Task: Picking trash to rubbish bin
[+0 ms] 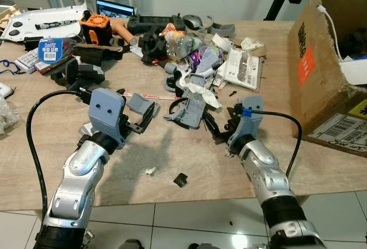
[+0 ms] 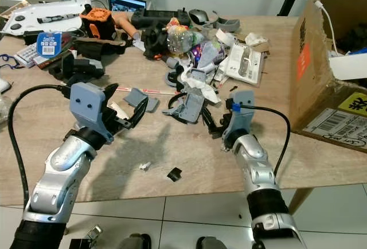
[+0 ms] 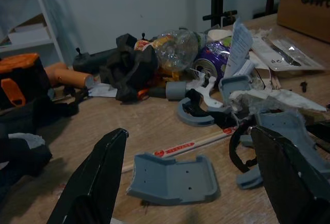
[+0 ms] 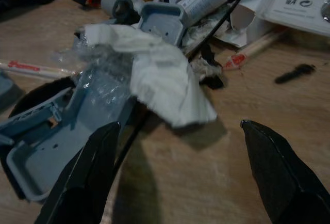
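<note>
- The left gripper (image 1: 142, 115) hovers low over the wooden table (image 1: 218, 168), fingers spread wide and holding nothing. The grey bracket (image 3: 172, 178) lies flat just beyond its fingertips. The piece is low and smooth, so the fingers may well skid over it or push it farther into the clutter.
- A chopstick sleeve (image 1: 150, 96) lies just behind that bracket; a sloppy close could catch both.
- Near the table's front edge sit a small white scrap (image 1: 151, 171) and a black scrap (image 1: 180, 179). A sweeping arm could brush them onto the floor.
- In the middle, the crumpled tissue (image 4: 162, 79) is draped over a grey plastic part (image 4: 46, 141) and some clear wrap. Pulling the tissue may drag those along, or tear it.
- The right gripper (image 4: 178, 175) is wide open and empty, aimed at the tissue with bare table between the fingertips. If it closes short, it likely grabs nothing.
- A cardboard box (image 1: 321, 65) stands at the far right; I cannot tell whether it serves as the bin.
</note>
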Tool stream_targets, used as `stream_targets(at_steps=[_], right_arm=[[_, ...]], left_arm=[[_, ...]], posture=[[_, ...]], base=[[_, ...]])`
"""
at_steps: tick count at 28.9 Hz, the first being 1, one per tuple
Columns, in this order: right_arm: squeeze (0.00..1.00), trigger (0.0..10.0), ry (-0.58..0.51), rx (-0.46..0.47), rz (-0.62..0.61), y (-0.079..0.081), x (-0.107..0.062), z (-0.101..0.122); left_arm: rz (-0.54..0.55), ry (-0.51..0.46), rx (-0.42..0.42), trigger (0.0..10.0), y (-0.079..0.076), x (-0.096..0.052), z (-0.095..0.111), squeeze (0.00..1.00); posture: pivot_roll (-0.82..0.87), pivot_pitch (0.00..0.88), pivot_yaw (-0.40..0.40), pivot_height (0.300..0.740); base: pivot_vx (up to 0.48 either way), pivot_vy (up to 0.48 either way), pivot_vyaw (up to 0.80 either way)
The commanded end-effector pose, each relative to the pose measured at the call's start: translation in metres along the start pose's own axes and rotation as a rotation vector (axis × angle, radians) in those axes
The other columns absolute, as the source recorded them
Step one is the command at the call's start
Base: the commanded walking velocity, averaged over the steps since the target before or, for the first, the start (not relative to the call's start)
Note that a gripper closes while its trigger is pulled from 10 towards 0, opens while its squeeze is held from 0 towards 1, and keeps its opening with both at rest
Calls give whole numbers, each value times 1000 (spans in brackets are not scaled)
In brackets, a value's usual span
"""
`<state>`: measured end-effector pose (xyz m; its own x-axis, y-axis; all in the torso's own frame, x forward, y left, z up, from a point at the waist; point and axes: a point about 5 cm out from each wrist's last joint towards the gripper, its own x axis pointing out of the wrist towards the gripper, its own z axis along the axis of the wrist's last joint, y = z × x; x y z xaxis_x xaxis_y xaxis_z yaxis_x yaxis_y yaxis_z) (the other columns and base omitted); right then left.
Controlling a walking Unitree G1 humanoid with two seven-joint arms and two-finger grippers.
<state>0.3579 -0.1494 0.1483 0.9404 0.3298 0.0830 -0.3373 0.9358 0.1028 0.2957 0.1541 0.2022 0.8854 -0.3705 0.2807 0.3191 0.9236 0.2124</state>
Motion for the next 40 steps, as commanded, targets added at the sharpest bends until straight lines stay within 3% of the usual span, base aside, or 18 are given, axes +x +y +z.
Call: stream_targets(at_steps=[1,9,16,23,25,26,27,30,35,40], right_arm=[[0,10000,20,30,4,0,-1,-8],[0,10000,20,-1,156,15,13,-1],[0,10000,13,-35,163,21,12,-1],[0,10000,-41,-5,193,28,10,5],[0,10000,71,-17,195,27,15,-10],[0,10000,71,-17,195,27,15,-10],[0,10000,218,-39,188,26,15,-26],[0,10000,306,-58,188,26,15,-35],[0,10000,287,17,125,25,18,-32],[0,10000,305,16,111,21,18,-34]], left_arm=[[-13,-4,21,10000,-1,-3,1,0],[-28,-33,3,10000,-4,-3,5,0],[-47,-56,-33,10000,-8,-3,6,0],[-41,-58,-34,10000,-9,-4,5,0],[-30,-40,-12,10000,-7,-3,1,0],[-30,-40,-12,10000,-7,-3,1,0],[-19,-31,-5,10000,-6,-4,1,0],[-20,-30,-3,10000,-5,-4,0,0],[-16,-20,0,10000,-6,-4,-3,0],[-18,-21,-7,10000,-7,-1,-4,0]], posture=[[75,224,-16,740],[74,175,-17,740],[69,176,-17,740],[67,148,-28,740],[73,151,-40,740],[73,151,-40,740],[73,124,-42,740],[73,124,-42,740],[71,96,-50,740],[69,106,-42,740]], base=[[0,0,0],[0,0,0],[0,0,0],[0,0,0],[0,0,0],[0,0,0],[0,0,0],[0,0,0],[0,0,0],[0,0,0]])
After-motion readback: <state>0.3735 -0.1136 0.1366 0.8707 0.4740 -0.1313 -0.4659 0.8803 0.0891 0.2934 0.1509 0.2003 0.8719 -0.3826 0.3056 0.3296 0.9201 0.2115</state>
